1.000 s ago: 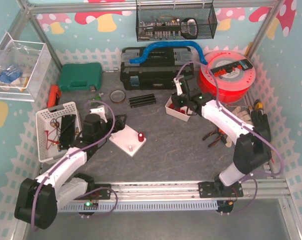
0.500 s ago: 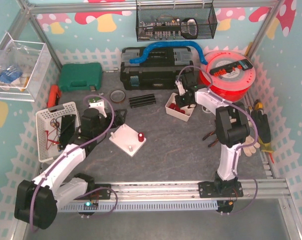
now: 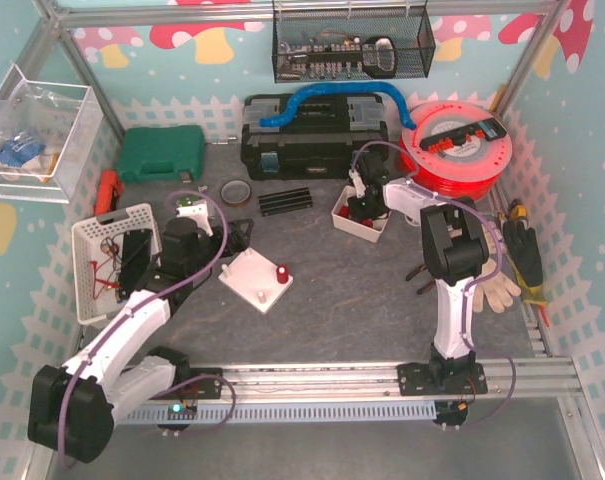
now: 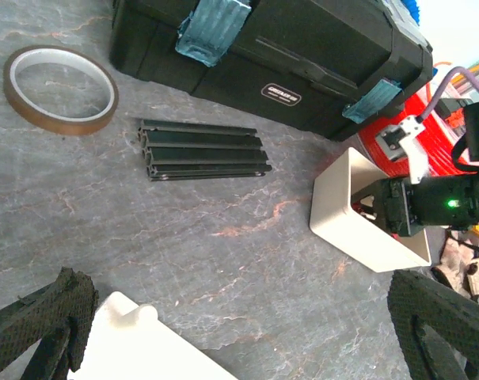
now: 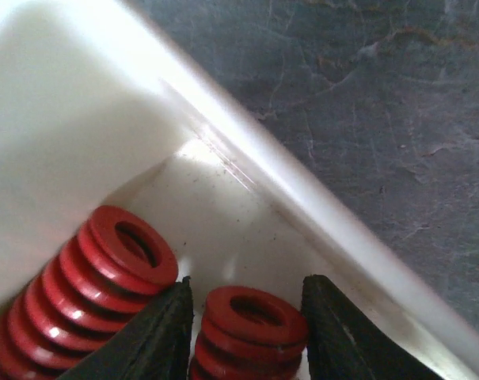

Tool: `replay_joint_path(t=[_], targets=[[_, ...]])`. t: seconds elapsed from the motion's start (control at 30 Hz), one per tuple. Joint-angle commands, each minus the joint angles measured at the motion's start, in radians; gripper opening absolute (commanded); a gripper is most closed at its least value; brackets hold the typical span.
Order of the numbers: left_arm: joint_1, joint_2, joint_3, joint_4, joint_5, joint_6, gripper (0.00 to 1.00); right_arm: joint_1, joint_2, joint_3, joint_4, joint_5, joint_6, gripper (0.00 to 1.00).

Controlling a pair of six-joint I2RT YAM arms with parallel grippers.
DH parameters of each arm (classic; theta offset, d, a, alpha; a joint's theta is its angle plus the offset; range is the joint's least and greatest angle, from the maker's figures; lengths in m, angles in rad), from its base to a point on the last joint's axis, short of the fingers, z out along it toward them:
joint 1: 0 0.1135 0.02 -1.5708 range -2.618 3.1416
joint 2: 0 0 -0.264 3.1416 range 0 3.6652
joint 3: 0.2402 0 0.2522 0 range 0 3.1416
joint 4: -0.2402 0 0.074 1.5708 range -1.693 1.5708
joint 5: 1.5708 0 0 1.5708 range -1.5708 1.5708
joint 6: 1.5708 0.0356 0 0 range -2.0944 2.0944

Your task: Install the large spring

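In the right wrist view, my right gripper (image 5: 251, 336) reaches down into the white bin (image 5: 81, 119). Its black fingers (image 5: 156, 340) stand part open around an upright red spring (image 5: 255, 317). A second, longer red spring (image 5: 104, 277) lies tilted just to the left. From above, that gripper (image 3: 365, 205) sits in the bin (image 3: 354, 228) at back centre. The white base plate (image 3: 254, 282) carries a small red spring (image 3: 281, 273) on a peg. My left gripper (image 3: 232, 240) hovers open at the plate's back edge, with the plate's corner (image 4: 136, 348) between its wide-spread fingers (image 4: 41, 317).
A black toolbox (image 3: 312, 140) and a red filament spool (image 3: 457, 150) stand behind the bin. A tape roll (image 3: 235, 190) and black rails (image 3: 285, 201) lie left of it. A white basket (image 3: 112, 255) is at the left; pliers (image 3: 432, 272) and gloves (image 3: 502, 285) are at the right.
The right arm's elbow has swung in from the far right to stand upright over its base, while its gripper came down into the bin. The left arm barely shifted.
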Motion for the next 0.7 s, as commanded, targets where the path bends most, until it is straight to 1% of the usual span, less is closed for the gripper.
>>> replay_joint_path(t=[0.0,0.1,0.17,0.23,0.3,0.37,0.5,0.57,0.67], targets=[[-0.004,-0.022,0.007,-0.009,-0.016,0.020,0.99,-0.003,0.063,0.013,-0.015,0.024,0.026,0.42],[-0.004,-0.031,0.007,-0.012,-0.016,0.018,0.99,-0.002,0.074,0.010,-0.014,0.025,0.036,0.45],[-0.005,-0.039,0.006,-0.013,-0.021,0.018,0.99,-0.003,0.074,0.009,-0.014,0.023,0.042,0.45],[-0.005,-0.046,0.004,-0.014,-0.029,0.018,0.99,-0.002,0.069,0.011,-0.007,0.015,0.043,0.38],[-0.005,-0.052,0.004,-0.015,-0.031,0.017,0.99,-0.002,0.060,0.014,0.000,0.012,0.043,0.28],[-0.004,-0.054,0.006,-0.016,-0.030,0.017,0.99,-0.002,0.046,0.017,0.008,0.004,0.043,0.20],[-0.005,-0.054,0.006,-0.018,-0.031,0.012,0.99,-0.002,0.004,0.016,0.021,-0.001,0.039,0.12],[-0.005,-0.054,0.005,-0.018,-0.032,0.009,0.99,-0.002,-0.021,0.013,0.024,0.004,0.034,0.09],[-0.005,-0.057,0.003,-0.018,-0.034,0.002,0.99,-0.002,-0.072,-0.008,0.045,0.005,0.025,0.08]])
